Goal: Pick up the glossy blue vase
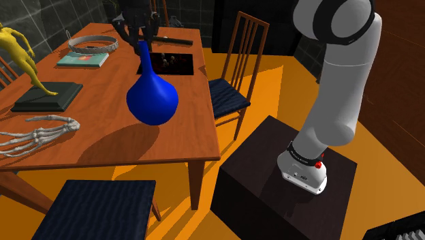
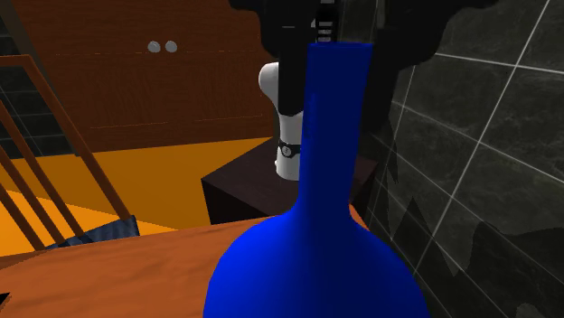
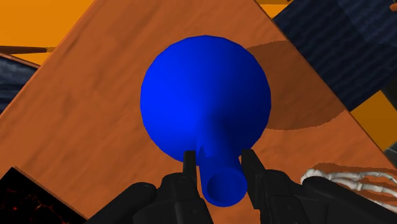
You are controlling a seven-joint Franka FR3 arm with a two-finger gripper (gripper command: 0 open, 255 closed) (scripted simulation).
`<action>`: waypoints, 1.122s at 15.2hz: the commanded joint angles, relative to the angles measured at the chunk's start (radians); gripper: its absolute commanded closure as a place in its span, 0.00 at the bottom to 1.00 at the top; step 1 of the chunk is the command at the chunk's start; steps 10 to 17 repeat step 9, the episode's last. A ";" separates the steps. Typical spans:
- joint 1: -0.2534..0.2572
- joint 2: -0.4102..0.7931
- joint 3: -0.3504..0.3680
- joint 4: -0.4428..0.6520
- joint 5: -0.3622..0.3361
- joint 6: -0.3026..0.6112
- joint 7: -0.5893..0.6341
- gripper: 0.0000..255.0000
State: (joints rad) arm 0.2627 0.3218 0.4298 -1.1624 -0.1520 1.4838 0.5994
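– Vase first: where is it?
– Right under the wrist camera. The gripper pinches its thin neck just below the open lip, with a finger pressed to each side. The round blue belly hangs below, over the table.
– Is it off the wood?
– Probably. In the shoulder view the belly seems to float a little above its shadow, but I can't be sure of the gap.
– What lies closest in that view?
– A chair seat with a dark blue cushion at the lower left, and the stand at the lower right, with the arm rising from it.
– Then?
– The table's near edge, and a bone hand lying flat on it to the left. The vase stands upright past that, near the table's middle, well apart from the bones.
– And farther back?
– A yellow figure on a dark base. Beyond it a book, then a grey ring. A dark tray lies just behind the vase. A second chair stands by the table's right side.
– The other camera?
– It sits low on the table, with blue glass up close, the black fingers around the neck above, and the stand far behind.
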 commanded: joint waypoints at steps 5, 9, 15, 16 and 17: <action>0.039 0.070 -0.001 0.194 -0.032 -0.125 0.002 1.00; 0.060 0.106 -0.003 0.281 -0.048 -0.177 0.002 1.00; 0.060 0.106 -0.003 0.281 -0.048 -0.177 0.002 1.00; 0.060 0.106 -0.003 0.281 -0.048 -0.177 0.002 1.00; 0.060 0.106 -0.003 0.281 -0.048 -0.177 0.002 1.00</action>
